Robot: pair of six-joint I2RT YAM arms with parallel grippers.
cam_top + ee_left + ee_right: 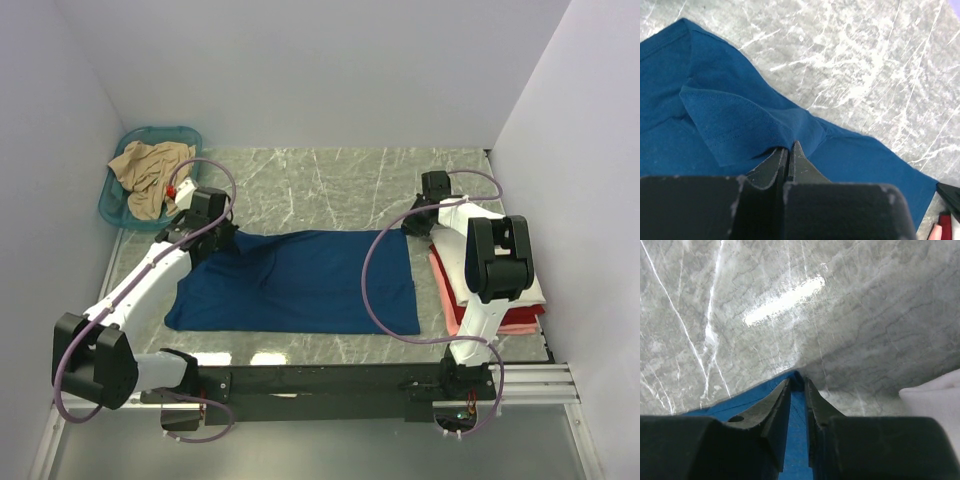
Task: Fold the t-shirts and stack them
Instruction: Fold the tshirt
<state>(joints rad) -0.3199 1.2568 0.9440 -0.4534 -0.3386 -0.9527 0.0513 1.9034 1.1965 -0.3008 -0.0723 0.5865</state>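
A dark blue t-shirt (300, 285) lies spread flat across the middle of the marble table. My left gripper (224, 238) is at its far left corner, shut on a fold of the blue sleeve (725, 125), which is pulled up between the closed fingers (802, 162). At the shirt's far right corner, my right gripper (413, 228) stands narrowly open; in the right wrist view the blue corner (740, 402) lies between the fingers (775, 405), which are still apart. Folded shirts are stacked at the right: cream-white (452, 262) on top, pink (447, 295) and red (522, 320) beneath.
A teal basket (160, 132) at the back left holds a crumpled tan t-shirt (150, 172). White walls close in the table on three sides. The arm bases and a black rail (320, 385) run along the near edge.
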